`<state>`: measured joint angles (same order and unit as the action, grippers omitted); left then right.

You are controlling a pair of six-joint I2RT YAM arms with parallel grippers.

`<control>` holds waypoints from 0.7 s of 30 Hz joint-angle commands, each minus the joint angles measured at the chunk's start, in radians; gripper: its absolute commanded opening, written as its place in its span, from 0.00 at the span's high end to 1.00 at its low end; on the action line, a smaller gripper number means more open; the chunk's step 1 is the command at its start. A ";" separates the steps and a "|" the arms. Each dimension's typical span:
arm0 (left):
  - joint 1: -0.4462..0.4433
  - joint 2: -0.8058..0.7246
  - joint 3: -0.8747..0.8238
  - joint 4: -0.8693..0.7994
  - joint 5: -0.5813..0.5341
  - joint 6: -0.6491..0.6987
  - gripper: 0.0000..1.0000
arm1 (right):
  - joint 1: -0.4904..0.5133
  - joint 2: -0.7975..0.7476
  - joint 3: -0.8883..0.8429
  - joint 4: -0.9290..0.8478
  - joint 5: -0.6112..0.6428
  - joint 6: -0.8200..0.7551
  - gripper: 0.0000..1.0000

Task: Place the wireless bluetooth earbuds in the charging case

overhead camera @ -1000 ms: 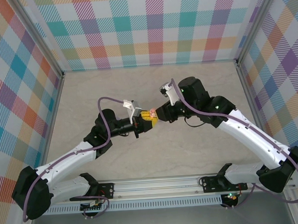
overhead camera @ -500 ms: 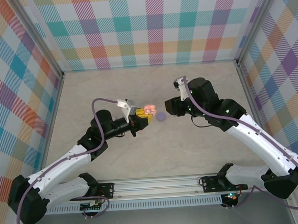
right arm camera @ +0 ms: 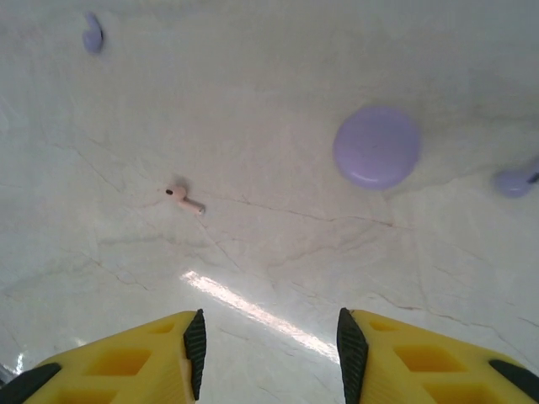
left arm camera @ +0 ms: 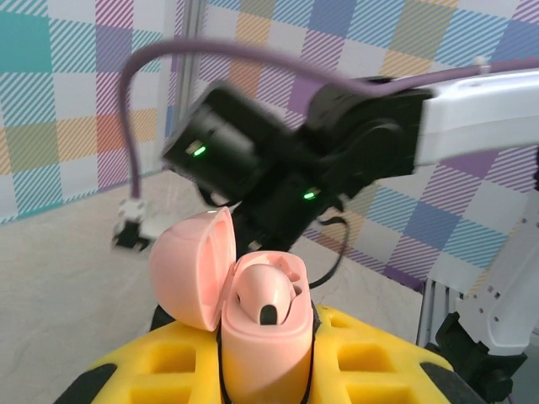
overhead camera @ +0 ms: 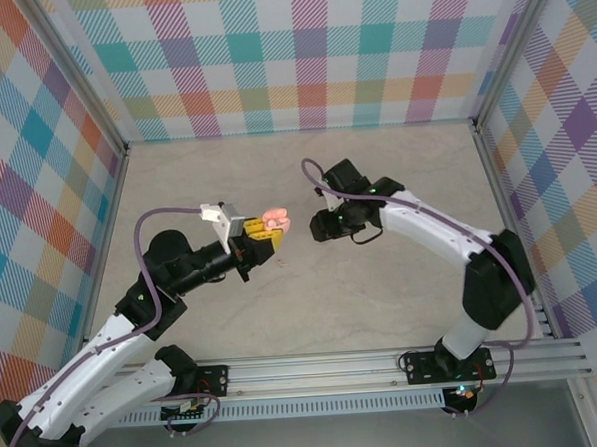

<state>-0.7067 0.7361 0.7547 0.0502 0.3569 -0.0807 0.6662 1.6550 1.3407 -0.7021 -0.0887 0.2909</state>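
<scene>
Left fingers (left arm camera: 379,370) clamped on open pink case (left arm camera: 263,341), held aloft; one pink earbud (left arm camera: 268,296) seated inside. Right fingers (right arm camera: 126,366) apart above surface (right arm camera: 278,252). Loose pink earbud (right arm camera: 184,199) lies there, near purple case (right arm camera: 376,146).

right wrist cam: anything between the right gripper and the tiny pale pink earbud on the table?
Bare stretch. In the right wrist view, marbled tabletop with a glare streak lies between the right gripper and the pale pink earbud.
</scene>
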 commanded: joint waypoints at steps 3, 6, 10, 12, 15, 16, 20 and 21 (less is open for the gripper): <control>-0.016 -0.054 0.026 -0.062 -0.009 0.007 0.84 | 0.024 0.170 0.138 -0.013 -0.183 -0.104 0.51; -0.017 -0.067 0.024 -0.069 -0.008 0.003 0.84 | 0.055 0.275 0.220 -0.058 -0.185 -0.144 0.49; -0.017 -0.076 0.021 -0.070 -0.006 -0.002 0.84 | 0.095 0.395 0.328 -0.117 -0.180 -0.185 0.47; -0.016 -0.079 0.023 -0.070 -0.006 -0.002 0.84 | 0.109 0.439 0.367 -0.138 -0.170 -0.197 0.47; -0.017 -0.077 0.024 -0.073 -0.005 -0.001 0.84 | 0.128 0.501 0.426 -0.176 -0.143 -0.215 0.47; -0.016 -0.078 0.023 -0.072 -0.003 -0.004 0.84 | 0.135 0.518 0.442 -0.188 -0.135 -0.221 0.47; -0.017 -0.075 0.021 -0.068 -0.001 -0.005 0.84 | 0.159 0.574 0.499 -0.233 -0.102 -0.246 0.48; -0.017 -0.075 0.021 -0.066 0.000 -0.005 0.84 | 0.165 0.584 0.510 -0.241 -0.083 -0.246 0.48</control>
<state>-0.7067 0.6720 0.7547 -0.0277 0.3538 -0.0814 0.8181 2.2185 1.8027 -0.8711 -0.2054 0.0845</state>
